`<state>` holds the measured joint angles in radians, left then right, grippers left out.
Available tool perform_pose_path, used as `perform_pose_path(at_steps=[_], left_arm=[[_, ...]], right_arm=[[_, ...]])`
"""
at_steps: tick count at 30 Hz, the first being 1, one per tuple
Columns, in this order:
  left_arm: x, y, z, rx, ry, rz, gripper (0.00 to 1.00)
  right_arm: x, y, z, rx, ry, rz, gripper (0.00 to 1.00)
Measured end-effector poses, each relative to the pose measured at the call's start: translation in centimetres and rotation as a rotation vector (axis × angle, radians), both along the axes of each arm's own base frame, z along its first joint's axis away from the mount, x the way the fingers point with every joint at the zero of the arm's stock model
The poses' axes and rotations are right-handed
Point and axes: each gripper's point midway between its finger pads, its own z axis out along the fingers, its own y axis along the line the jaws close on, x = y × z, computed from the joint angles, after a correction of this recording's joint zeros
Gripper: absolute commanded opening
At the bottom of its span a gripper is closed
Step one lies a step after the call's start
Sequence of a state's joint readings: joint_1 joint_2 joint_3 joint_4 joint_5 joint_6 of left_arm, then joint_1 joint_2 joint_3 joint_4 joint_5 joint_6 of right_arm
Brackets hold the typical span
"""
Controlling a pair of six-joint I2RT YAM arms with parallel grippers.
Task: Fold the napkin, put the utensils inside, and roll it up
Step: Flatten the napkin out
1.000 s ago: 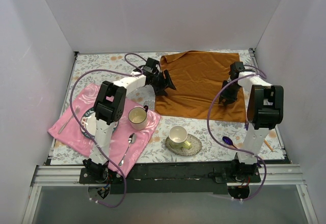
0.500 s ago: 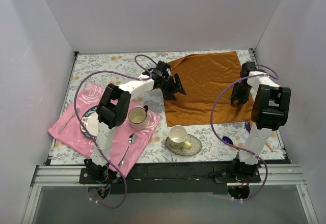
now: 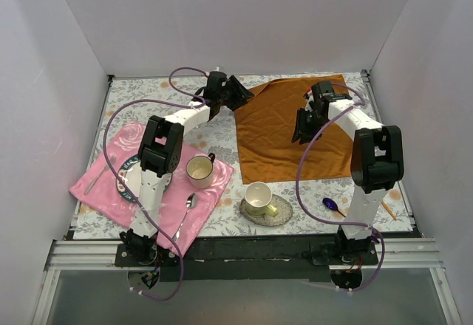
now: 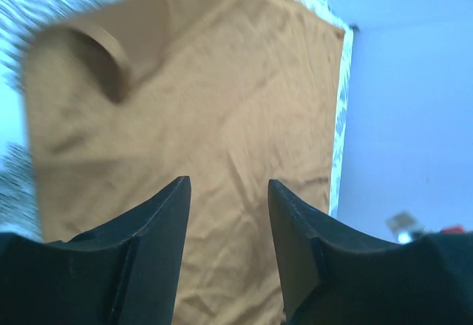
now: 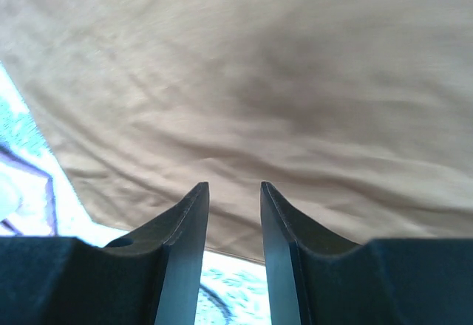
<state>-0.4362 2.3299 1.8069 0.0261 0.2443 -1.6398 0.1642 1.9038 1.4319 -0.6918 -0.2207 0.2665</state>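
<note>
The rust-orange napkin [image 3: 284, 133] lies spread flat at the back right of the table. My left gripper [image 3: 236, 93] is open and empty over the napkin's far left corner. In the left wrist view the cloth [image 4: 222, 103] fills the space past the gripper [image 4: 228, 192], with a small curl near one corner. My right gripper [image 3: 301, 128] is open and empty over the napkin's middle. The right wrist view shows the cloth [image 5: 259, 74] just beyond the gripper [image 5: 234, 188]. The dark blue spoon [image 3: 330, 204] and the orange knife [image 3: 387, 209] lie near the right arm's base. The purple fork is hidden.
A pink cloth [image 3: 103, 192] at the front left holds a plate [image 3: 127, 179], a cup [image 3: 199, 170] and a silver spoon [image 3: 186, 210]. A second cup [image 3: 258, 196] stands on a saucer [image 3: 282, 211] in front of the napkin. White walls stand on three sides.
The napkin has shifted right. My left gripper has gone back to its far left corner. My right gripper has moved left from the right edge to the middle.
</note>
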Motion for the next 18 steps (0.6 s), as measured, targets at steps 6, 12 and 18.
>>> perform_pose_path(at_steps=[6, 12, 18], left_arm=[[3.2, 3.4, -1.7, -0.004, 0.0, 0.096, 0.43], [4.5, 4.4, -3.8, -0.028, 0.023, 0.134, 0.43], [5.7, 3.0, -4.9, -0.091, 0.011, 0.114, 0.43]], right_arm=[[-1.9, 1.7, -1.5, 0.063, 0.064, -0.004, 0.42], [-2.1, 2.1, -1.7, 0.087, 0.077, -0.011, 0.42], [-2.0, 2.4, -2.2, 0.102, 0.084, -0.014, 0.41]])
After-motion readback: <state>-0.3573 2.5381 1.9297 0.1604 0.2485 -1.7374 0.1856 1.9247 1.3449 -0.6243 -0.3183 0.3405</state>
